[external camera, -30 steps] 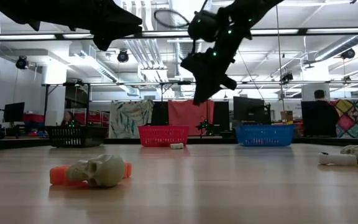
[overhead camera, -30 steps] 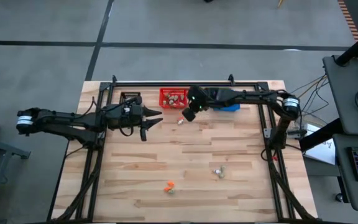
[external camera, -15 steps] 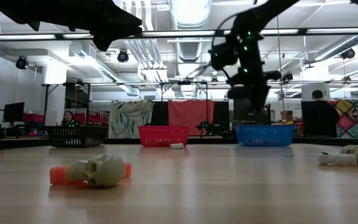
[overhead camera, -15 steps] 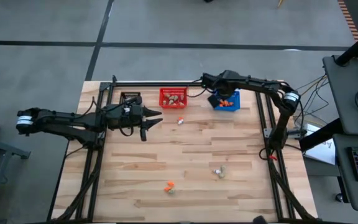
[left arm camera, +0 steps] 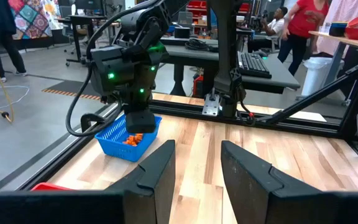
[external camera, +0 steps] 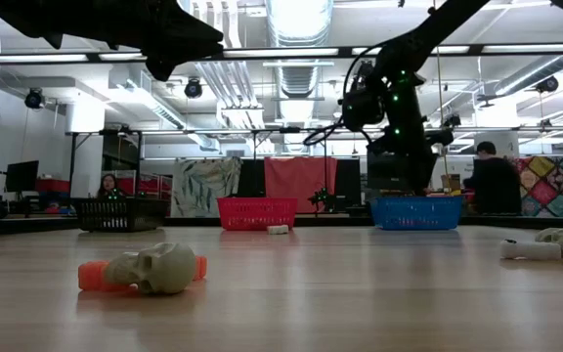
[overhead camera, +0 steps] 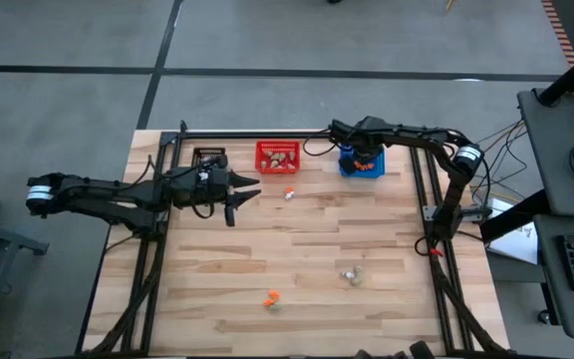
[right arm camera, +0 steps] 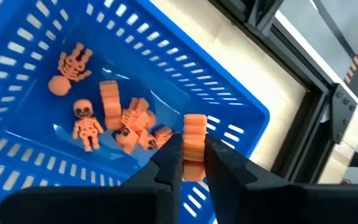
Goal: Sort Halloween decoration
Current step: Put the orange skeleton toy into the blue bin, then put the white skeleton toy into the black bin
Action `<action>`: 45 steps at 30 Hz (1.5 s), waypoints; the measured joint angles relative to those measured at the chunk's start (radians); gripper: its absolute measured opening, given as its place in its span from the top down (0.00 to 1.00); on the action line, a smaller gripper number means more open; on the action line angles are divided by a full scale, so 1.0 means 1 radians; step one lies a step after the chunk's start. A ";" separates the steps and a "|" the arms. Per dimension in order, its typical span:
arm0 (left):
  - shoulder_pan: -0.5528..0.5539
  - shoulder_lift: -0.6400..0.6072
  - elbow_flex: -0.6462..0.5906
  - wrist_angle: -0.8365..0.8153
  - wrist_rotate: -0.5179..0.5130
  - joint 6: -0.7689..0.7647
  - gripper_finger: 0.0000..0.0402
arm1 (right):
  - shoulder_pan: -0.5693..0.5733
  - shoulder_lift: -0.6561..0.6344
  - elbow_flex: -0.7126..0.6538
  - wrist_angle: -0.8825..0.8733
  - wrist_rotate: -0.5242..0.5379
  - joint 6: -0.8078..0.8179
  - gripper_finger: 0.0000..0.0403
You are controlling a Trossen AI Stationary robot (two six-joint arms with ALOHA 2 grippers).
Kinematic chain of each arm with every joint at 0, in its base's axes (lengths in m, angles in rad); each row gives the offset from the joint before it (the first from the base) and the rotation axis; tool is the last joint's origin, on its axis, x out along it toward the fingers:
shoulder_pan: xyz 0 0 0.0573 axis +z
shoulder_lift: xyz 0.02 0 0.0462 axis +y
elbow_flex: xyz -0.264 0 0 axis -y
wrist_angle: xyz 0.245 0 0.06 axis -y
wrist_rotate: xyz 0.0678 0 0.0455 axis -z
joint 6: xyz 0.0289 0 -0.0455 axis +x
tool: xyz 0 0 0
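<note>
Right end effector point(right arm camera: 192, 163) over the blue basket point(right arm camera: 241, 109), at one o'clock on the surface, narrowly pinches an orange ribbed trinket point(right arm camera: 194, 134), long axis along the fingers

3 mesh baskets, black point(overhead camera: 208, 157), red point(overhead camera: 278, 158) and blue point(overhead camera: 361, 166), line the wooden table's point(overhead camera: 297, 259) far edge.

The wooden table point(overhead camera: 297, 249) stood on a grey floor point(overhead camera: 68, 100) crossed by dark lines. Beyond it, a white ceiling duct point(external camera: 296, 20) and strip lights point(external camera: 262, 51) hung overhead. Desks with monitors point(external camera: 18, 176) and seated people point(external camera: 495, 181) lined the room behind it.
</note>
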 joint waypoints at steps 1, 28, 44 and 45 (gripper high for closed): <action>0.000 0.000 0.000 0.000 0.000 0.000 0.72 | 0.000 0.000 0.000 0.006 -0.006 0.000 0.85; 0.000 0.164 0.000 -0.009 0.000 -0.064 0.72 | 0.290 -0.310 -0.008 0.099 0.004 0.053 0.81; 0.000 0.595 -0.001 0.383 0.001 -0.039 0.72 | 0.675 -0.434 -0.232 0.567 0.070 0.056 0.81; 0.000 0.623 -0.001 0.409 0.000 -0.039 0.72 | 0.685 -0.437 -0.249 0.589 0.072 0.062 0.81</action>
